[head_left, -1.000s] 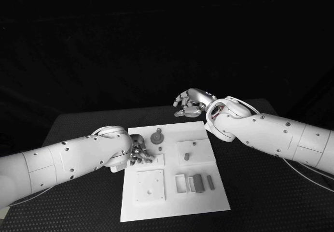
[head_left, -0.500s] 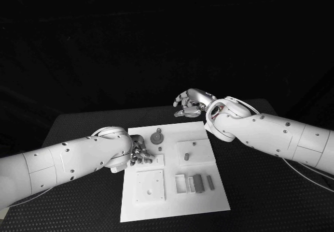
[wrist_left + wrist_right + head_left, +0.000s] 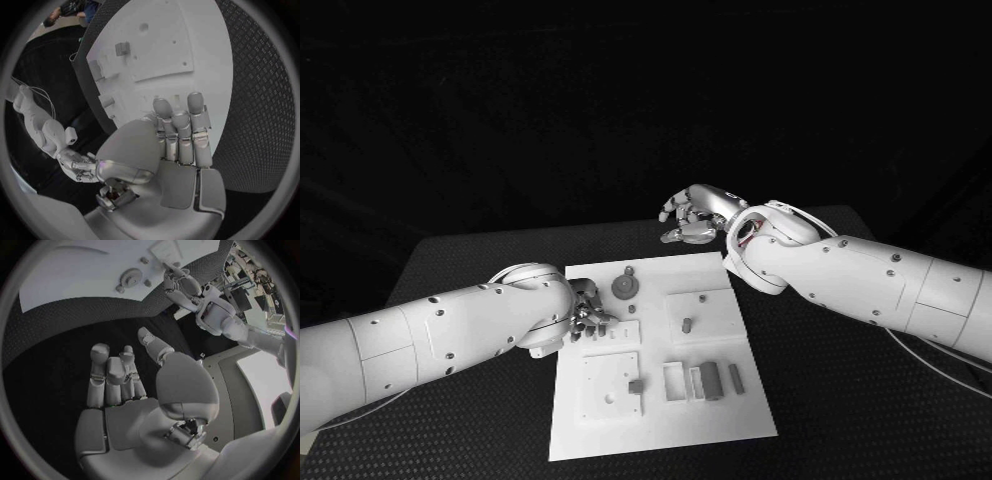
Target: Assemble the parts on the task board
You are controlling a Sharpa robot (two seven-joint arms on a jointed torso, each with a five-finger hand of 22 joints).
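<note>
Mostly undone, I judge — grey parts (image 3: 711, 378) lie loose near the task board (image 3: 661, 425) front. Left hand (image 3: 589, 322) hovers over its left edge, fingers loosely curled, empty; right hand (image 3: 697, 215) waits beyond — empty too.

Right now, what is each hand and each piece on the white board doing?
left hand: fingers loosely curled, holding nothing, over the task board's left edge
right hand: open, empty, past the board's far edge
task board: flat on the table
small grey part: lying on the square plate
round part: lying flat
</note>
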